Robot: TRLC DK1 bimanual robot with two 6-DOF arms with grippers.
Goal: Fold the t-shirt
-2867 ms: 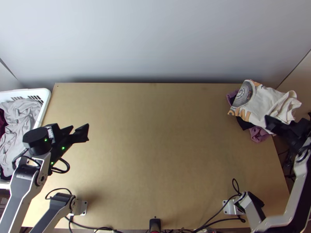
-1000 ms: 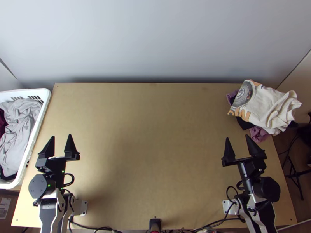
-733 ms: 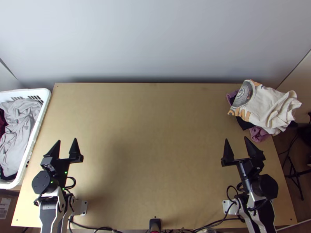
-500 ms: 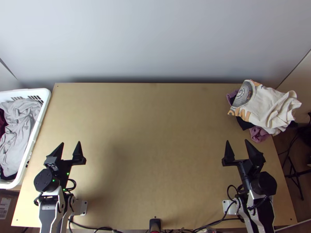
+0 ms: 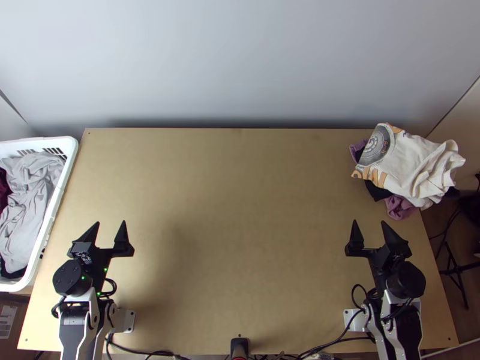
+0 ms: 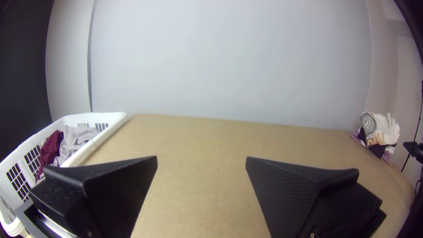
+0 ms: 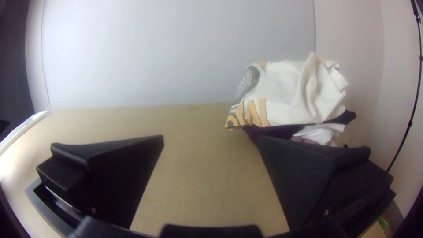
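My left gripper (image 5: 110, 233) stands open over the table's near left part, nothing between its fingers. Across from it, my right gripper (image 5: 373, 231) is open too, over the near right part. A white t-shirt with a grey and orange print (image 5: 408, 162) lies loosely folded or bunched on a pile of dark and purple cloth at the table's far right corner, beyond the right gripper. In the left wrist view the left gripper (image 6: 202, 161) has its fingers wide apart. The right wrist view shows the right gripper (image 7: 210, 141) likewise, with the white t-shirt (image 7: 295, 94) farther off.
A white basket (image 5: 71, 157) with grey and dark red cloth (image 5: 27, 198) stands along the table's left edge. Bare wood (image 5: 240, 210) stretches between the arms. Cables (image 5: 336, 341) run along the near edge, and a wall rises behind the table.
The right gripper has moved away from the pile at the far right to the near right and turned to point up the picture. The left gripper has drawn back toward its base.
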